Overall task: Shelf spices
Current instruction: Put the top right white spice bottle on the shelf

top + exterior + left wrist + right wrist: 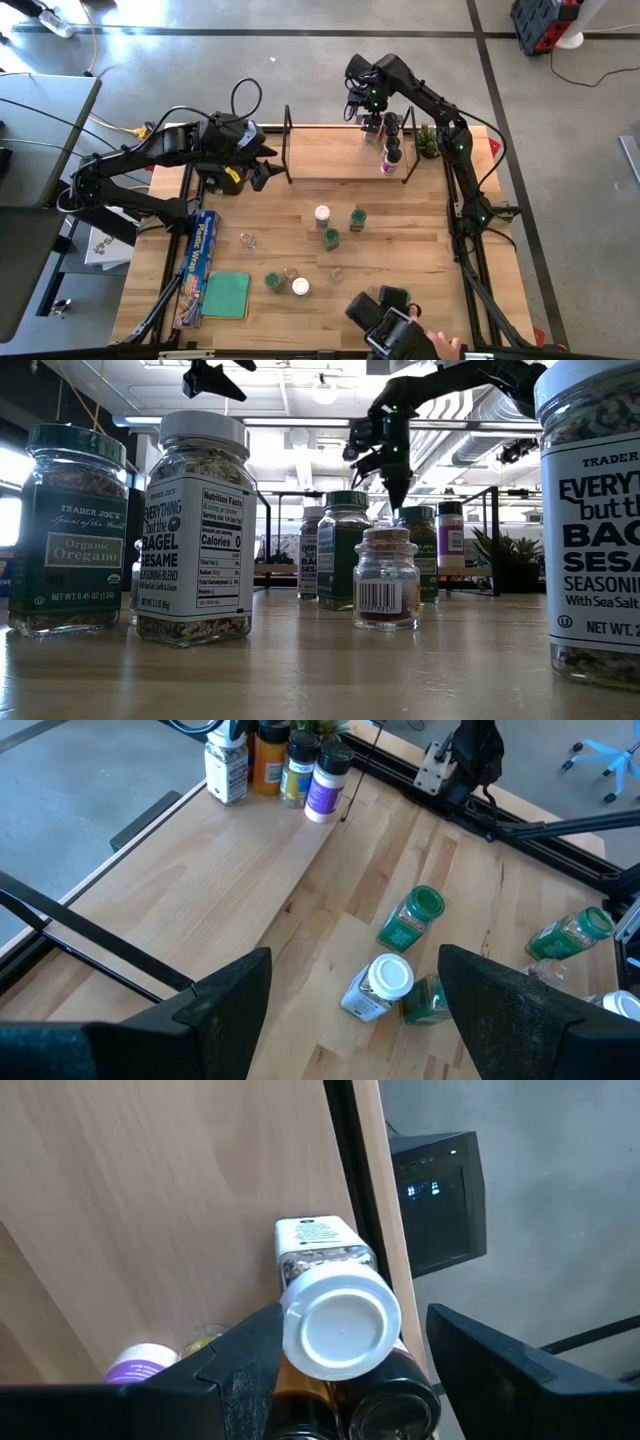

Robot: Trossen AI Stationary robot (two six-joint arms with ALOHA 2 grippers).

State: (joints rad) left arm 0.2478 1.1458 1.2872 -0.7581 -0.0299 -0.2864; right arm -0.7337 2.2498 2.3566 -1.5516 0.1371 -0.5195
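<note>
I saw an oregano jar [70, 530] and bagel seasoning jar [196, 530] standing near left on the worktop [320, 670], a small clear jar [387, 578] farther right.

You are looking at two matte black arms built from slim tubular links joined by chunkier rounded housings. The left arm [150, 160] is showing a yellow patch under its wrist block, and a black cable is looping up in an arc above that block. The right arm [440, 110] is glowing with small green lights at its wrist and at two joints further down its length, and thin black cabling is running alongside its links. In both wrist views the fingers [225, 1005] are appearing as broad, flat, dark plates with angled inner edges and a dull, slightly textured surface [250, 1355].
</note>
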